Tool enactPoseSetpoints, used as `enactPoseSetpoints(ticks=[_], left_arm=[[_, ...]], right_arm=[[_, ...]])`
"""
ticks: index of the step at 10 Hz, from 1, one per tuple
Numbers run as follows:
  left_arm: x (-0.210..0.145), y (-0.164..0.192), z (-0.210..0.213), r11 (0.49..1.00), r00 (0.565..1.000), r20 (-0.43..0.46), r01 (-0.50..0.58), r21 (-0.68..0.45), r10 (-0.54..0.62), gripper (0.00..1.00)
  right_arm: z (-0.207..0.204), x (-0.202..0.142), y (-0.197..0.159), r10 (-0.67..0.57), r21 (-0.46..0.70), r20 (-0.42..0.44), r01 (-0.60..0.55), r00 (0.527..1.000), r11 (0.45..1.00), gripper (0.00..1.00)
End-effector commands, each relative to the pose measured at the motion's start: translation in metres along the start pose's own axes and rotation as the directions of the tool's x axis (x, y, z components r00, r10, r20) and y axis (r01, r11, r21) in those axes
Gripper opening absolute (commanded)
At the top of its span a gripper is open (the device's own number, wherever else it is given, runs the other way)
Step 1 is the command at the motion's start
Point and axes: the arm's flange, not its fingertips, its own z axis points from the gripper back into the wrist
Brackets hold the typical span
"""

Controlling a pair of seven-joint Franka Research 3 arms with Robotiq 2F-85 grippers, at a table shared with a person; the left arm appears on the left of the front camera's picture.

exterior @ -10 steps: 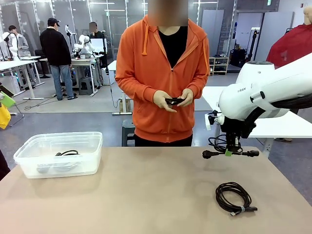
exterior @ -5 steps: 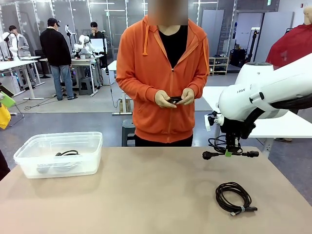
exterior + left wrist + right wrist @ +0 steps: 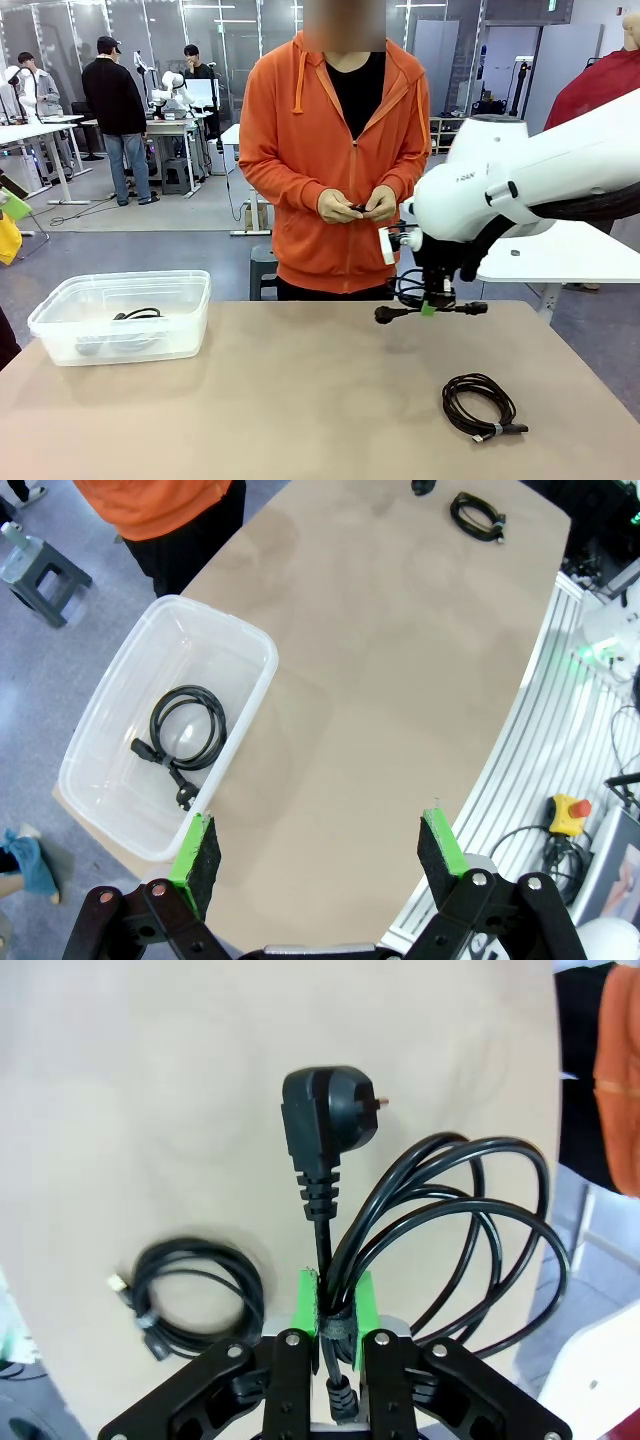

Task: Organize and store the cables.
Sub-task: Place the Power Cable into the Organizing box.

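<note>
One black coil (image 3: pixel 158 723) sits in the clear plastic tub (image 3: pixel 60 335). Your right gripper (image 3: pixel 335 1300) clamps the black round-plug cable (image 3: pixel 320 1125). A third coil (image 3: pixel 452 408) waits on the table. Left gripper (image 3: pixel 316 820) wide, empty.

1. Beyond the tan table (image 3: pixel 250 400), a grey floor (image 3: pixel 170 225) runs back to glass partition walls (image 3: pixel 150 35).
2. Far left of it stand white desks (image 3: pixel 40 128) with people (image 3: pixel 115 100) beside them.
3. Just behind it sits a grey stool (image 3: pixel 260 262), with a white table (image 3: pixel 580 258) to its right.
4. Strip lights (image 3: pixel 210 7) glow overhead.

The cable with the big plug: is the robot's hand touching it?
Touching. The right wrist view shows the right hand clamped on the cable, green pads pressing both sides.
</note>
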Motion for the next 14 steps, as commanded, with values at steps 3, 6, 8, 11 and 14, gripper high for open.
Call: enactPoseSetpoints(ticks=[3, 6, 8, 11, 14], left_arm=[[0.0, 0.0, 0.0, 1.0, 1.0, 0.001, 0.007, 0.002, -0.007, 1.0], [0.0, 0.0, 0.0, 1.0, 1.0, 0.001, 0.007, 0.002, -0.007, 1.0], [0.0, 0.0, 0.0, 1.0, 1.0, 0.001, 0.007, 0.002, -0.007, 1.0], [0.0, 0.0, 0.0, 1.0, 1.0, 0.001, 0.007, 0.002, -0.007, 1.0], [0.0, 0.0, 0.0, 1.0, 1.0, 0.001, 0.007, 0.002, -0.007, 1.0]], right_arm=[[-0.009, 0.089, 0.03, -0.009, 0.033, 0.003, 0.009, 1.0, 0.999, 0.17], [-0.047, 0.152, 0.056, -0.038, 0.023, -0.062, 0.039, 0.997, 0.999, 0.17], [-0.069, 0.175, 0.066, -0.045, 0.025, -0.052, 0.046, 0.998, 0.999, 0.17], [-0.105, 0.196, 0.07, -0.034, 0.044, -0.056, 0.037, 0.998, 0.998, 0.17], [-0.126, 0.205, 0.079, -0.013, 0.07, -0.043, 0.016, 0.999, 0.997, 0.17]])
